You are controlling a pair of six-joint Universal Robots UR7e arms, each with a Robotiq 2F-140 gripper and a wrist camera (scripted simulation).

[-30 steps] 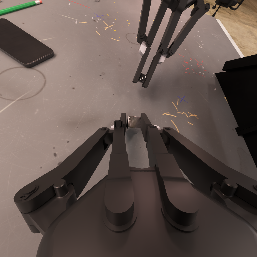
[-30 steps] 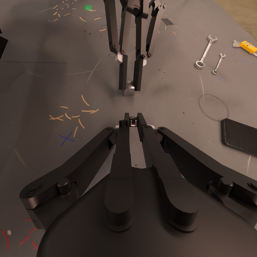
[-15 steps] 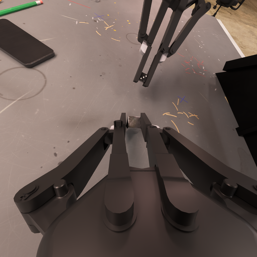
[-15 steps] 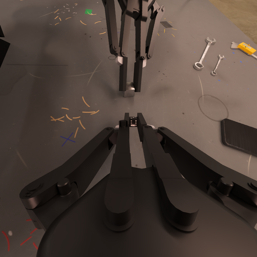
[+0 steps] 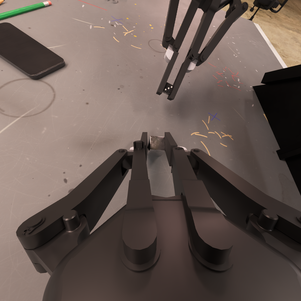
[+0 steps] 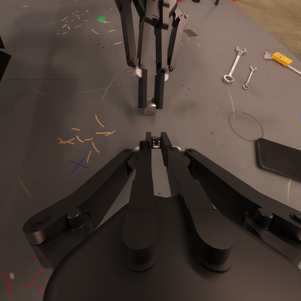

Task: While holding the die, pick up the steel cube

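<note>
Written words: none can be read.
Die [image 5: 168, 88] pips, left wrist view: three white dots in a slanting row, upper centre-right.
Die pips, right wrist view: four clear dots at frame centre; lower edge blurred.
Blue cross [image 5: 214, 117]: drawn on the surface [image 5: 97, 114], right of centre.
Yellow tool [image 6: 281, 60]: markings too small to read.

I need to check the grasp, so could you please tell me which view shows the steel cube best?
The left wrist view: the steel cube sits large between the left tool. The right wrist view shows it farther off, its lower part poking below the tips.
</note>
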